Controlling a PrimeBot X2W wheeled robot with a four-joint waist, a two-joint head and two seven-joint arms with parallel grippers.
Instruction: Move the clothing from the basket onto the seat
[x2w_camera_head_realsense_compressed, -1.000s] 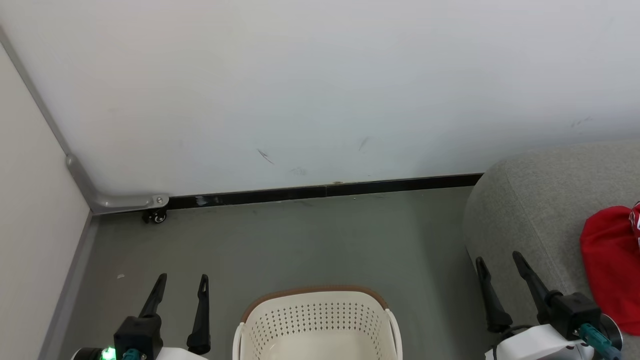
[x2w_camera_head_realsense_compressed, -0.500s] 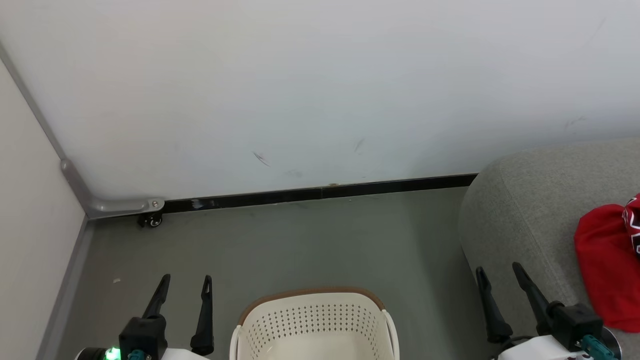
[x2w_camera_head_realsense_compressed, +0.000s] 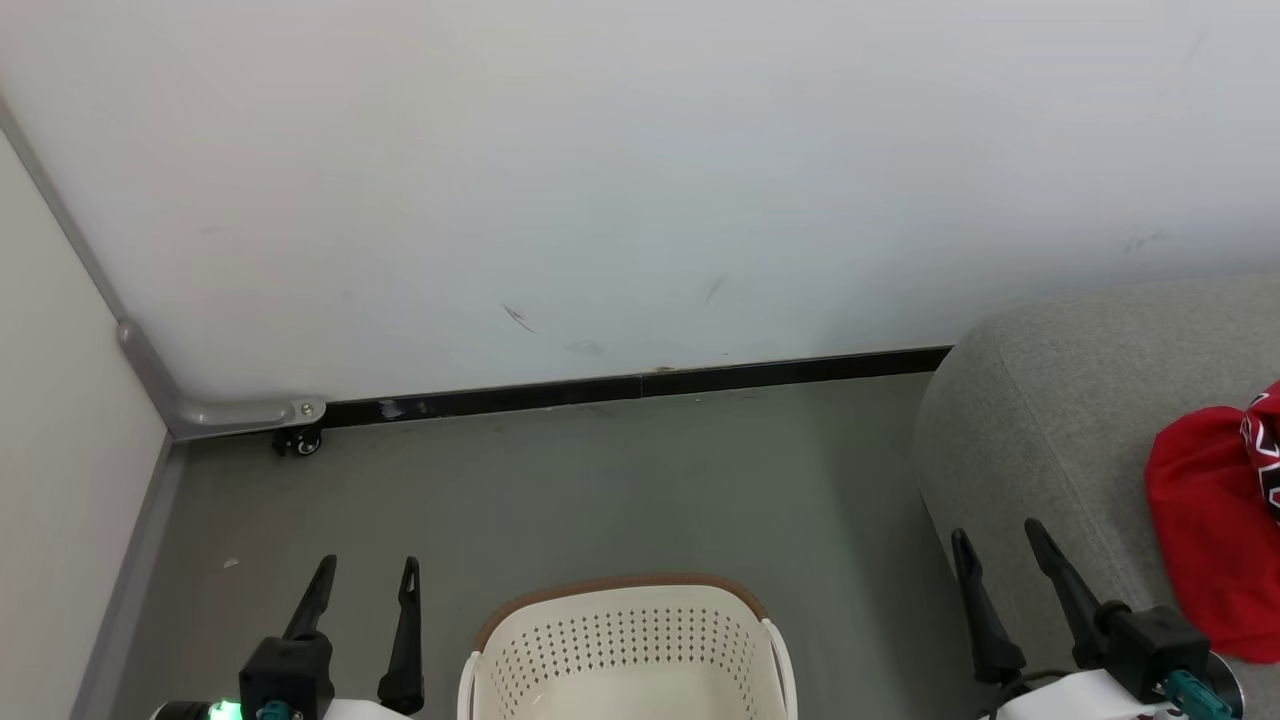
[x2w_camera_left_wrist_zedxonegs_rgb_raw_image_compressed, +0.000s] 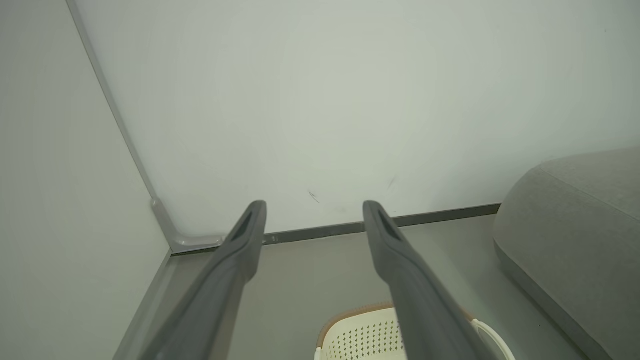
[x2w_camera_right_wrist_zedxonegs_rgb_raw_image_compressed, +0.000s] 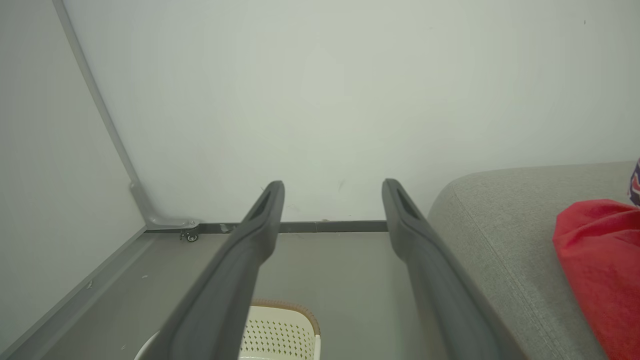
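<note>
Red clothing (x2w_camera_head_realsense_compressed: 1205, 530) lay on the grey seat (x2w_camera_head_realsense_compressed: 1050, 430), basket (x2w_camera_head_realsense_compressed: 625, 640) on the floor nearby.
Head view: left gripper (x2w_camera_head_realsense_compressed: 367, 565) and right gripper (x2w_camera_head_realsense_compressed: 996, 532) flanked the basket, jaws wide, holding nothing. Left wrist view: fingers apart above the basket rim. Right wrist view: fingers apart, clothing on the seat at right.

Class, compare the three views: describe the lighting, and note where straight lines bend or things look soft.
Head view: even, soft light, no glare, basket sharp. Left wrist view: wall's corner strip bows from wide-angle distortion; near fingers look soft. Right wrist view: same bowing; clothing evenly lit.
</note>
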